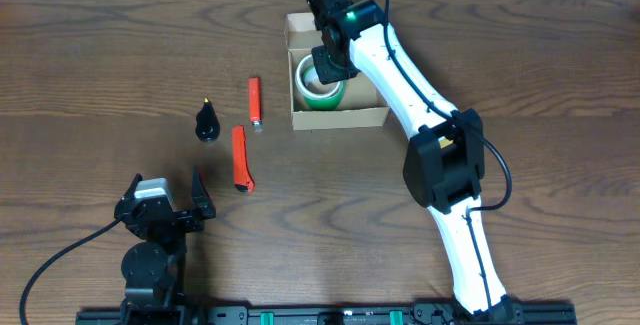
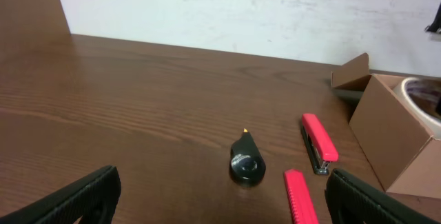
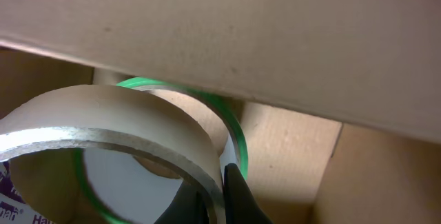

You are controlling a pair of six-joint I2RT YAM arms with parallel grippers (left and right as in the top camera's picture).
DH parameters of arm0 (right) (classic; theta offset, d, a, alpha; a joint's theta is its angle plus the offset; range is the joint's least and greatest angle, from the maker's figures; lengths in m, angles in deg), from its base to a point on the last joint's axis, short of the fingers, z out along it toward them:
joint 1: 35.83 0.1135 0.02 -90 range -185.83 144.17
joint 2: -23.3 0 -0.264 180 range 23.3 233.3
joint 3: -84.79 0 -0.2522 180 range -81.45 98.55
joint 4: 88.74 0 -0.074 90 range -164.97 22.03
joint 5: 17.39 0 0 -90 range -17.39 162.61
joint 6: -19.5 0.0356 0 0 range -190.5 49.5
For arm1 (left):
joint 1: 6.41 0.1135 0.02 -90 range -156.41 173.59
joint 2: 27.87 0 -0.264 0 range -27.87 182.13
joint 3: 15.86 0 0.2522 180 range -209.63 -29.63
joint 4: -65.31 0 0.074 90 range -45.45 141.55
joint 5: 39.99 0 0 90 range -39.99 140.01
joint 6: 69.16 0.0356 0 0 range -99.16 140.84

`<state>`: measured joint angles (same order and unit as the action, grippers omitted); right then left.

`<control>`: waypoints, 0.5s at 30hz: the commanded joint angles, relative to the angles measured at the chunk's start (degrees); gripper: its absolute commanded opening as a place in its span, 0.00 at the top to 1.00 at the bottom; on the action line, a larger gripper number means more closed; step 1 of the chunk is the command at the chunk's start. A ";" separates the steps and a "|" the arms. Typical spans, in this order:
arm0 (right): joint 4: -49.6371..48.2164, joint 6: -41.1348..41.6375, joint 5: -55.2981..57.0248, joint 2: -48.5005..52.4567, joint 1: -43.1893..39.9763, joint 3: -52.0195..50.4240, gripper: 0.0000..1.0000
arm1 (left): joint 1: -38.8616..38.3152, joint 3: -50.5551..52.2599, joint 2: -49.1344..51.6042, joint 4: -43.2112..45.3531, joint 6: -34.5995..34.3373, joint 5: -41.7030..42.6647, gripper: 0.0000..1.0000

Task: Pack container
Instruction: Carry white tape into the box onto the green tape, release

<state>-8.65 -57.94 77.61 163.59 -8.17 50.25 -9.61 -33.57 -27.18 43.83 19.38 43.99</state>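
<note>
The container (image 1: 340,118), a brown cardboard box with its flaps open, stands at the back middle of the table. Inside its opening is a tape roll (image 1: 320,90) with a pale core and a green edge. My right gripper (image 1: 330,69) reaches down into the box and is shut on the wall of another, white roll above that one. In the right wrist view the black fingers (image 3: 238,195) pinch the white roll (image 3: 117,124) on both sides of its wall, with the container's cardboard side (image 3: 275,38) close above. My left gripper (image 1: 165,189) stands open and holds nothing near the front left, its gripper (image 2: 220,214) wide apart.
Left of the box lie a red stapler (image 1: 256,101), a red utility knife (image 1: 241,158) and a black cone-tipped marker (image 1: 207,122). From the left wrist they are just ahead: marker (image 2: 247,165), stapler (image 2: 318,141), knife (image 2: 300,198), box (image 2: 393,134).
</note>
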 commanded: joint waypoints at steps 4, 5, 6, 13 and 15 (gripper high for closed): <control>-0.26 -0.22 1.03 1.53 0.17 0.24 0.99 | -0.09 1.01 -0.44 -2.14 0.00 -0.55 0.04; -0.31 -0.22 1.03 1.62 0.17 0.24 0.99 | -0.09 1.01 -0.44 -2.14 0.00 -0.55 0.05; -0.35 -0.22 1.03 1.64 0.17 0.24 0.99 | -0.09 1.01 -0.44 -2.14 0.00 -0.55 0.05; -0.15 -0.68 0.96 1.40 0.17 0.33 0.60 | -0.09 1.01 -0.44 -2.14 0.00 -0.55 0.05; 0.15 -1.09 1.01 0.57 0.17 0.42 0.60 | -0.09 1.01 -0.44 -2.12 0.00 -0.55 0.05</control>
<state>-8.76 -58.16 77.78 163.94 -8.17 50.25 -9.61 -33.57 -27.18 43.83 19.38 44.01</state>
